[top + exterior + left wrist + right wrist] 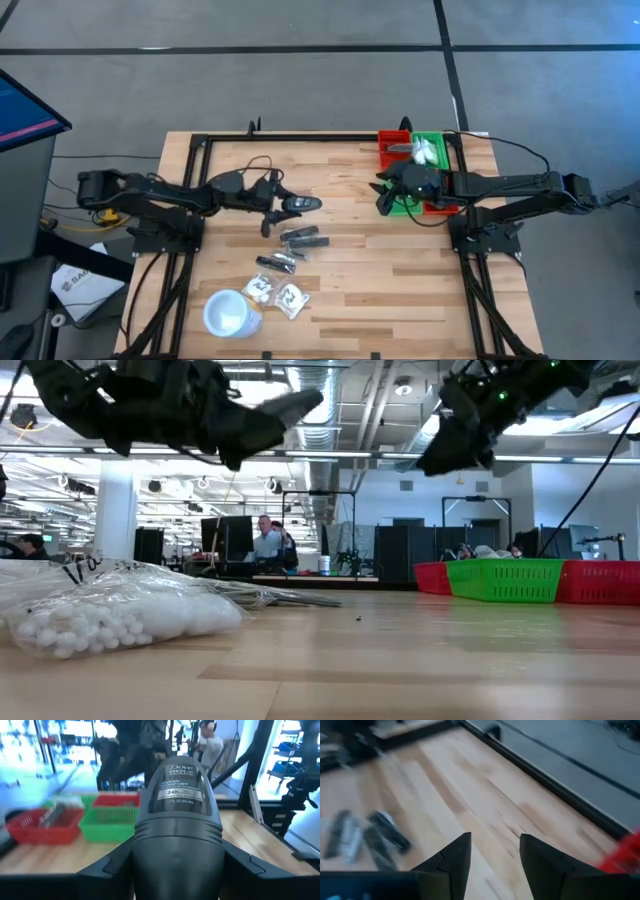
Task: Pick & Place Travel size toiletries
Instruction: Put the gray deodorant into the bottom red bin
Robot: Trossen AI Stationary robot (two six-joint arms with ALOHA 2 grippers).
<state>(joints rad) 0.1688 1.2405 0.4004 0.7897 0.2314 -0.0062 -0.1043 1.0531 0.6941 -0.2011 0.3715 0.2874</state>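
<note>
High view: the left gripper [290, 205] is raised over the middle of the wooden table [340, 280], its fingers clamped on a dark grey deodorant stick [302, 204] that points toward the baskets. In the left wrist view the deodorant stick [178, 820] sits between the two fingers [107, 867] with its printed label facing the camera. The remaining toiletries lie on the table nearer the front edge: two dark grey tubes [303, 239] just below the held one, a third tube [277, 263] beside them, and two clear sachets [277, 294] next to a white round cup [229, 312]. The right gripper [385, 192] hangs above the table just beside the green basket [431, 150], which is flanked by red baskets [392, 148]; its fingers [451, 855] stand apart with nothing between them. Low view: a clear bag of white balls [110, 610] lies in the foreground.
</note>
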